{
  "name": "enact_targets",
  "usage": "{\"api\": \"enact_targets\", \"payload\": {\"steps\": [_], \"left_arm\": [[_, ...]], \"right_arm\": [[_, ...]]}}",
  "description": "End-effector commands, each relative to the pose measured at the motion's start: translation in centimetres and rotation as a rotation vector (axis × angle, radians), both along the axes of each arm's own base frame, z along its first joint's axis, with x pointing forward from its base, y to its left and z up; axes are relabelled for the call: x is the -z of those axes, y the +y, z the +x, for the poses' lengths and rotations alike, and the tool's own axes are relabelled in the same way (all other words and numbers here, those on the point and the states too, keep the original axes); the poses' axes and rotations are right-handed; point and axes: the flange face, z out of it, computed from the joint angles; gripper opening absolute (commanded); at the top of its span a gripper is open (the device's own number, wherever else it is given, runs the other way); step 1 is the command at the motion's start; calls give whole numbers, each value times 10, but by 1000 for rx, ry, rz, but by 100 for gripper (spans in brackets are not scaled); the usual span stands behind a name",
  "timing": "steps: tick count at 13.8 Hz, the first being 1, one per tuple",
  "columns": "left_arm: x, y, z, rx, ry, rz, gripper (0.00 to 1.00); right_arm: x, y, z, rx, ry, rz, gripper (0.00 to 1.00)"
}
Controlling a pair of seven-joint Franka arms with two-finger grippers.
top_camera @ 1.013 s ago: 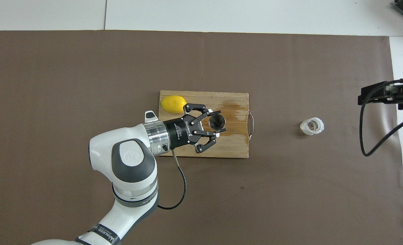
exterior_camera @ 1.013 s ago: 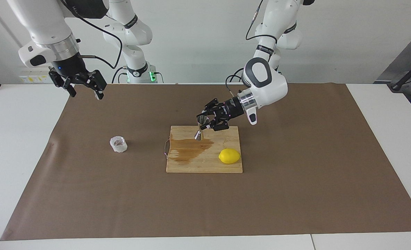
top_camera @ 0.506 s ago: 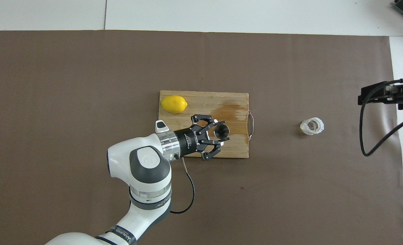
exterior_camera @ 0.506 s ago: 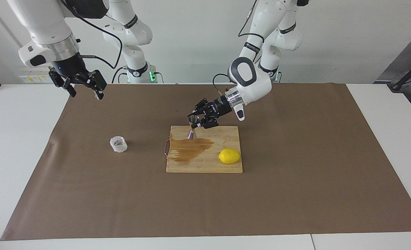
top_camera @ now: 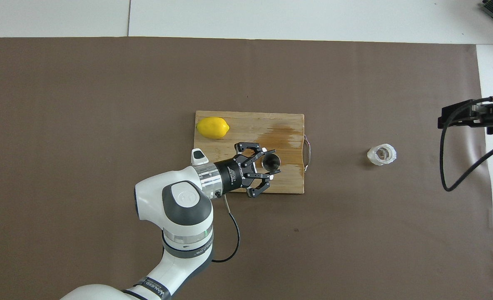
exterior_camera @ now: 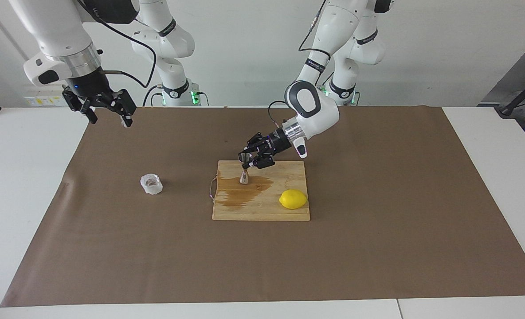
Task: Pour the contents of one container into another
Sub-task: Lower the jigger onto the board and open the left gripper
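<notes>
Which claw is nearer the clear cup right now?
Right, though neither is at it. The left claw is shut on the steel jigger over the cutting board. The right claw waits open above the mat's edge.

A yellow lemon lies on a stained wooden cutting board atop brown paper.

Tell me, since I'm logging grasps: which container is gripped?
The steel jigger on the cutting board, in the left gripper; the clear cup sits alone.
</notes>
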Motion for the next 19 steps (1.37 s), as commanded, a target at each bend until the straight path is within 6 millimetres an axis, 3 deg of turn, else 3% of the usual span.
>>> {"api": "enact_targets", "payload": {"steps": [1,2,3,6,13,15,19], "left_arm": [[4,-2,-5,-11,-15,20,3],[3,-2,-4,-10,-17,20,11],[4,-2,-4,-12,-17,22,27],[2,-1,-3,-15,-24,29,100],[-5,-4,0,-22,-26,26,100],[-18,-8,2,-19,-35,4,100],[-43,-20,-16,4,-26,-39,100]], "right_arm": [[0,1,-4,-3,-10,10,100],[0,1,-4,-3,-10,10,100],[0,1,-4,-3,-10,10,100],[0,1,-4,-4,-10,10,100],[0,1,-4,-24,-9,9,100],[0,1,-4,-24,-9,9,100],[2,1,-4,-47,-6,8,100]]}}
